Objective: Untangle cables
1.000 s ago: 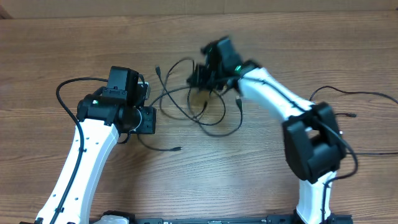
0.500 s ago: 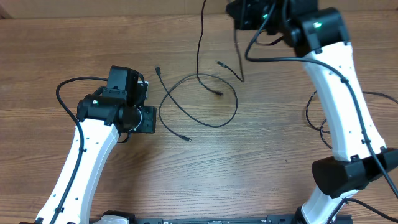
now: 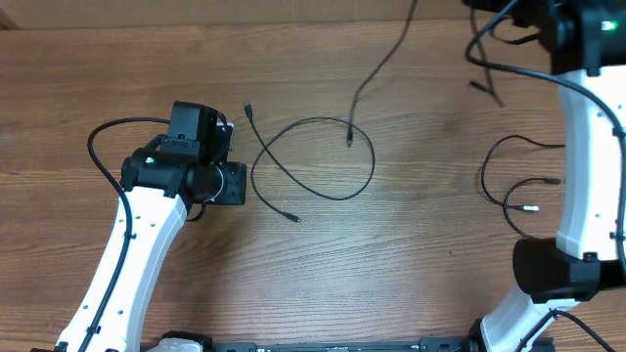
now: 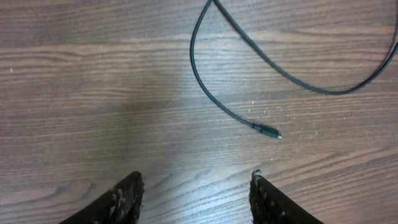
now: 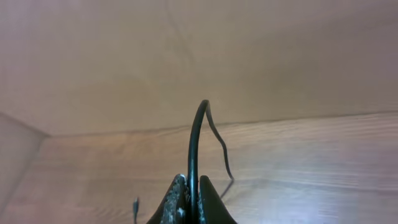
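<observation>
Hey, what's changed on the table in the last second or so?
The right gripper, shut on a thin cable, swung from the tangle at mid-table up and away to the far right corner, pulling it out of the tangle. A looped cable was left lying flat. The left gripper stayed open and empty in place.

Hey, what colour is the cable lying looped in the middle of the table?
Black. The looped cable shows best in the overhead view.

Robotics lab or test bench indicated. White-and-black left arm (image 3: pixel 127 254) and right arm (image 3: pixel 587 147) based at near edge of wood-grain table (image 3: pixel 293 284). Plain beige wall (image 5: pixel 186 56) seen beyond table. Thin black cables (image 3: pixel 373 161) spread on table.
</observation>
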`<action>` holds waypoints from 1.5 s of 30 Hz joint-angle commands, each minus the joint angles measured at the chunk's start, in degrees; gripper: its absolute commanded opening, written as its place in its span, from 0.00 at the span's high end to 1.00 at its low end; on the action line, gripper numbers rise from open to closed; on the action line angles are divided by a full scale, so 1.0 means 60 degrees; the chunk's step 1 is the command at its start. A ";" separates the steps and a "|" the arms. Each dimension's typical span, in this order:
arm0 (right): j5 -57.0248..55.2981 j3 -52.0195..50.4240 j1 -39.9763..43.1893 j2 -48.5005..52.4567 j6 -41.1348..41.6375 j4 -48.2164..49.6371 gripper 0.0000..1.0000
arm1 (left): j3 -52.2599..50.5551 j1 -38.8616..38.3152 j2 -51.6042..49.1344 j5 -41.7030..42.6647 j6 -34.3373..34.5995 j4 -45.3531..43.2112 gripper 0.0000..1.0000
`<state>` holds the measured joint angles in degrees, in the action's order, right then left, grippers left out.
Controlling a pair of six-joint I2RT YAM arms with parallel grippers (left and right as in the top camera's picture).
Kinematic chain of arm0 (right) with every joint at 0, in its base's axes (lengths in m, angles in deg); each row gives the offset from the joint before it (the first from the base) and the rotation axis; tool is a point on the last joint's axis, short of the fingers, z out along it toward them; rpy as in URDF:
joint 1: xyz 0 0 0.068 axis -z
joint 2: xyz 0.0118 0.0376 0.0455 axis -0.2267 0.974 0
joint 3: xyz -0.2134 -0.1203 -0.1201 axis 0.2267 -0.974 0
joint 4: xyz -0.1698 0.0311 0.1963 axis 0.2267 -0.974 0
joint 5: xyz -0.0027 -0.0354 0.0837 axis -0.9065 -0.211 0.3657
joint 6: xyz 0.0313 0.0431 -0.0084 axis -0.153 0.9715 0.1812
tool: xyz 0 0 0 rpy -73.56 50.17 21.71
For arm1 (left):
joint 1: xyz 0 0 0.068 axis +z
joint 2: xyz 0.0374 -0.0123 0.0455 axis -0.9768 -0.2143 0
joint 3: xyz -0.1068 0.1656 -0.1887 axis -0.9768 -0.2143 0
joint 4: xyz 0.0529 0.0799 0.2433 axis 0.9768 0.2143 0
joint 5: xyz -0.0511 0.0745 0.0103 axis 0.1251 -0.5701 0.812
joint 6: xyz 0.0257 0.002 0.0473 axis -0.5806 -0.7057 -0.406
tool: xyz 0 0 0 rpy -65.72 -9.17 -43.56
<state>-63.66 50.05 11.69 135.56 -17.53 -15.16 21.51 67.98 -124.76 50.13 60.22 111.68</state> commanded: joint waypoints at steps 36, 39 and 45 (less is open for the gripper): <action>-0.6543 0.0350 0.1392 0.0018 0.2503 -0.5508 0.81 | 0.0149 0.0047 -0.0007 -0.0029 0.0138 -0.0095 0.45; -0.4758 0.0350 0.1362 0.0062 0.1774 -0.5767 0.40 | 0.0149 0.0051 -0.0007 -0.0033 0.0138 -0.0095 0.44; -0.1756 0.0350 0.1333 0.0062 -0.0189 -0.5883 0.14 | 0.0149 0.0055 -0.0007 -0.0801 0.0641 -0.0084 0.43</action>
<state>-85.89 52.13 19.80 135.45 -12.39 -50.31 21.51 67.98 -124.76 49.27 60.77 111.22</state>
